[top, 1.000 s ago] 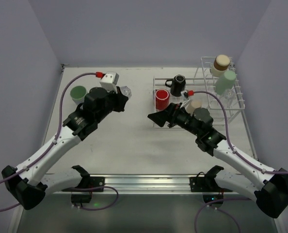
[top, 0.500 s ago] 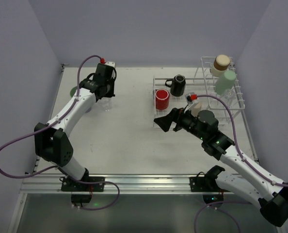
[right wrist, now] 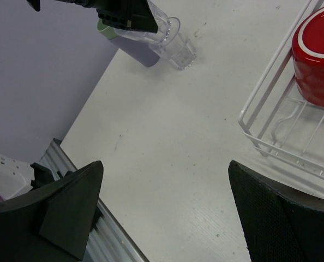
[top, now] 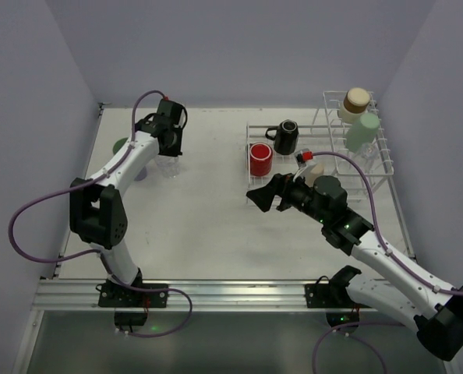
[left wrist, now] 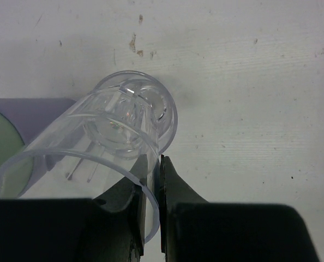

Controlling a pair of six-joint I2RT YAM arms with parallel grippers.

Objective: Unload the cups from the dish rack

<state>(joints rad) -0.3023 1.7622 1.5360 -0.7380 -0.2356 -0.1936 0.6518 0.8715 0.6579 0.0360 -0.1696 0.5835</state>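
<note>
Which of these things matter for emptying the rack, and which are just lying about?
Part of the job: dish rack, red mug, black mug, tan cup, pale green cup, clear glasses, lavender tumbler.
Just there: purple cables, metal rail.

Eight cups stand before me: one red mug point(top: 260, 159), one black mug point(top: 286, 137), one tan-brown cup point(top: 356, 101), one pale green cup point(top: 362, 131), one pale cup point(top: 315, 167) half hidden behind my wrist, two clear glasses point(left wrist: 124, 125) and one lavender tumbler point(right wrist: 135, 52). One white dish rack point(right wrist: 273, 65). Two grippers are mine, left gripper point(left wrist: 154, 164) and right gripper point(right wrist: 166, 164), with two fingers point(left wrist: 175, 185) apiece.
</note>
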